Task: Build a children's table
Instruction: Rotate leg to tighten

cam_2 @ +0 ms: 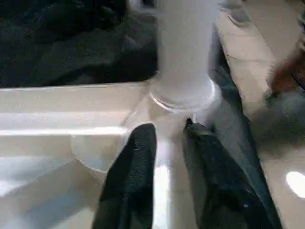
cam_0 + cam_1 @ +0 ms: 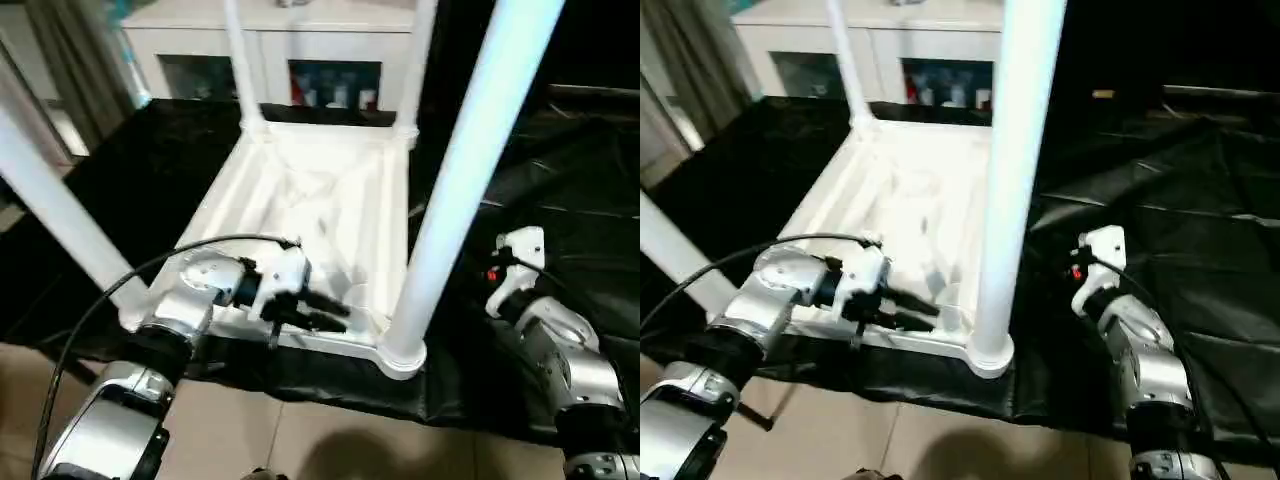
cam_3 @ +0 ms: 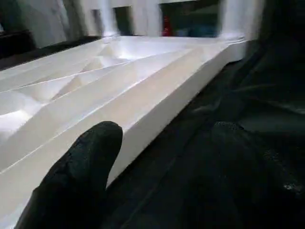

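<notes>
Four white legs rise from the upturned children's table [image 2: 320, 200], which lies top-down on a black sheet [image 2: 560, 190] spread over the floor; three are cut off by the upper edge of the head views, the near left one by the left edge. Nearest, the left gripper [image 2: 320, 312] reaches over the near rim toward the near right leg [image 2: 450, 200], and in its wrist view the two black fingers [image 1: 131, 181] stand slightly apart just short of that leg's round corner socket [image 1: 183, 98], pinching nothing. The right gripper [image 3: 157, 167] hangs beside the table's right edge over the sheet, its fingers spread wide and empty; a small red mark on its white housing [image 2: 515, 262] cannot be read. Farther back, a white glass-door cabinet [image 2: 300, 60] holds what may be bottles, too blurred to make out any labels.
</notes>
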You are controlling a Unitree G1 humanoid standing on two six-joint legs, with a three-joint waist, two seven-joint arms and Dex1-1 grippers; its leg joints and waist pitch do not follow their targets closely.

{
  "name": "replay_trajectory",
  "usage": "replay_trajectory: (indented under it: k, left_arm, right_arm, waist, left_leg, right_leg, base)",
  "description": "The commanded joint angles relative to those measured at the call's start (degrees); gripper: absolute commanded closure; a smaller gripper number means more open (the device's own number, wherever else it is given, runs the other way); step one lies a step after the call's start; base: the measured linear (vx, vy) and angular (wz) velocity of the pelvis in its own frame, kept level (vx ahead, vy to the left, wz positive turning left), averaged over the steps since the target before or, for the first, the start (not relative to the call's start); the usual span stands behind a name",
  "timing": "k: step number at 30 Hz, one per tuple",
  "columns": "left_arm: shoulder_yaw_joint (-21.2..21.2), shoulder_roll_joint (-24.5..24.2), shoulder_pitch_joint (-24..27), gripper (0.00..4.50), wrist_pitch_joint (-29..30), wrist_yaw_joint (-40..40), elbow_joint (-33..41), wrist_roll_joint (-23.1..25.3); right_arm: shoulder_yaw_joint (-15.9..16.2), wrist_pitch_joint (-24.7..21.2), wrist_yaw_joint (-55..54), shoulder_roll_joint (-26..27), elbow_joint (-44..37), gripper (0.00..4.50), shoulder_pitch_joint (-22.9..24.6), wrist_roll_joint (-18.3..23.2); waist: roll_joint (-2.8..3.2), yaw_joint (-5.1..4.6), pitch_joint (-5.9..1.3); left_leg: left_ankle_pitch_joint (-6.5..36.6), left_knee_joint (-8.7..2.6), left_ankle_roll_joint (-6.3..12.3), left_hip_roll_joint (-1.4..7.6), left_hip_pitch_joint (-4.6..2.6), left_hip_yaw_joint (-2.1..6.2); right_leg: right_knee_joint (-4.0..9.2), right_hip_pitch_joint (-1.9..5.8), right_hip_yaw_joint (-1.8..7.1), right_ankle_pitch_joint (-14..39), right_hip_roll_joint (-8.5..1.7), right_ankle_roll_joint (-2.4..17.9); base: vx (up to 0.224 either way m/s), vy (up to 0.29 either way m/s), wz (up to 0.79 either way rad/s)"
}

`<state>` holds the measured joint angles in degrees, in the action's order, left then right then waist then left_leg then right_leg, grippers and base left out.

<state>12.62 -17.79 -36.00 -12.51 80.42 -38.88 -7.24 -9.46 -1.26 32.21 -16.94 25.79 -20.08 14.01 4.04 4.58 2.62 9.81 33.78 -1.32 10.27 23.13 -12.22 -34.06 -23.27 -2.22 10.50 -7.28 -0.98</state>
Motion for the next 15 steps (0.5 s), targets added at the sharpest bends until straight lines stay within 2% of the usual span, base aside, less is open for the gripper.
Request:
replay_trajectory:
  k: [1,2,3,4,5,7,8,9,10,11,12,14,15]
  left_arm:
    - [-3.5,-1.4,1.4,2.97,3.0,-4.9,2.6,-1.5]
    - [-3.5,-1.4,1.4,2.91,3.0,-4.9,2.6,-1.5]
    - [-5.1,-1.3,2.0,2.85,3.0,-9.0,3.2,-1.1]
    - [-7.0,-1.1,2.6,2.76,3.2,-14.0,3.7,-0.6]
    - [-10.1,-0.4,3.1,2.76,3.0,-22.2,4.1,0.4]
    - [-18.0,2.8,5.7,2.46,4.5,-37.9,8.6,-0.9]
    - [-18.7,3.2,6.1,2.46,4.9,-39.4,9.3,-1.1]
    - [-20.6,4.6,7.9,2.41,7.3,-43.6,12.9,-0.7]
    - [-22.0,6.0,10.0,2.39,9.2,-47.2,16.6,0.3]
    - [-22.0,6.0,10.0,2.31,9.2,-47.2,16.6,0.3]
    - [-23.3,7.8,12.3,2.17,11.4,-51.5,20.6,1.9]
    - [-24.7,12.4,20.5,2.06,15.4,-56.9,30.8,3.3]
    - [-24.7,12.4,20.5,2.06,15.4,-56.9,30.8,3.3]
  right_arm:
    - [-0.6,-1.2,-5.0,0.1,-2.0,0.99,-1.2,-2.4]
    - [-0.6,-1.2,-5.0,0.1,-2.0,0.99,-1.2,-2.4]
    - [-0.4,-1.2,-7.5,0.3,-2.8,0.99,-1.0,-3.9]
    - [-0.3,-1.3,-10.2,0.8,-4.0,0.99,-0.7,-5.2]
    - [-0.2,-1.9,-12.4,1.7,-6.3,0.99,0.2,-5.9]
    - [0.3,-4.4,-16.1,4.2,-12.1,0.99,3.3,-6.8]
    - [0.4,-4.6,-16.4,4.3,-12.7,0.99,3.6,-7.0]
    - [0.8,-5.6,-17.2,4.8,-14.1,0.99,4.7,-7.4]
    - [1.2,-6.5,-17.8,5.1,-14.8,0.99,5.5,-7.8]
    - [1.2,-6.5,-17.8,5.1,-14.8,0.99,5.5,-7.8]
    - [1.8,-7.0,-18.2,5.3,-15.5,0.99,6.3,-8.3]
    - [3.1,-5.6,-21.4,7.1,-19.3,0.99,9.4,-10.5]
    - [3.1,-5.6,-21.4,7.1,-19.3,0.99,9.4,-10.5]
  waist:
    - [-1.60,-0.22,-3.45]
    - [-1.41,-0.29,-3.50]
    - [-1.85,-0.53,-3.38]
    - [-1.86,-0.61,-3.30]
    - [-2.37,-0.85,-3.23]
    - [-2.00,-1.19,-3.19]
    - [-2.97,-1.41,-3.11]
    - [-2.62,-1.17,-3.24]
    - [-2.55,-1.21,-3.20]
    - [-2.49,-1.27,-3.22]
    - [-2.72,-1.34,-3.16]
    - [-2.50,-1.39,-3.01]
    - [-2.81,-1.44,-2.94]
  left_leg:
    - [13.0,-4.60,3.31,2.49,-1.48,1.04]
    - [12.8,-4.51,3.14,2.54,-1.58,1.08]
    - [12.8,-4.56,3.14,2.54,-1.58,1.01]
    - [12.9,-4.58,2.97,2.50,-1.58,1.09]
    - [12.9,-4.53,3.02,2.46,-1.49,1.03]
    - [12.8,-4.55,3.18,2.50,-1.50,1.21]
    - [12.7,-4.57,3.49,2.62,-1.27,1.13]
    - [11.8,-4.53,3.75,2.92,-1.42,1.28]
    - [10.9,-4.43,4.30,2.64,-1.47,1.17]
    - [10.6,-4.47,4.21,2.81,-1.53,1.19]
    - [10.3,-4.35,4.24,2.57,-1.47,1.07]
    - [9.2,-4.39,4.69,2.99,-1.20,1.18]
    - [8.6,-4.32,4.98,2.87,-1.00,1.10]
  right_leg:
    - [3.47,1.82,0.85,10.5,-1.12,13.2]
    - [3.33,1.79,0.88,10.2,-1.11,13.2]
    - [3.53,1.75,0.93,10.3,-0.99,12.9]
    - [3.53,1.75,0.96,10.3,-0.93,12.5]
    - [3.50,1.75,0.98,9.9,-0.79,12.3]
    - [3.46,1.87,0.90,8.8,-0.76,11.5]
    - [3.50,2.01,0.92,8.3,-0.66,11.3]
    - [3.18,2.11,0.93,7.1,-0.80,11.6]
    - [3.43,1.78,0.92,6.8,-0.58,11.5]
    - [3.28,1.91,0.93,5.9,-0.48,11.8]
    - [3.31,1.87,0.94,5.2,-0.28,11.7]
    - [3.38,2.22,0.96,3.0,-0.52,11.5]
    - [3.44,2.29,0.92,2.7,-0.54,11.2]
  base:
    - [0.000,0.000,0.00]
    - [0.000,0.000,0.00]
    - [0.000,0.000,0.00]
    - [0.000,0.000,0.00]
    - [0.000,0.000,0.00]
    - [0.000,0.000,0.00]
    - [0.000,0.000,0.00]
    - [0.000,0.000,0.00]
    - [0.000,0.000,0.00]
    - [0.000,0.000,0.00]
    - [0.000,0.000,0.00]
    - [0.000,0.000,0.00]
    - [0.000,0.000,0.00]
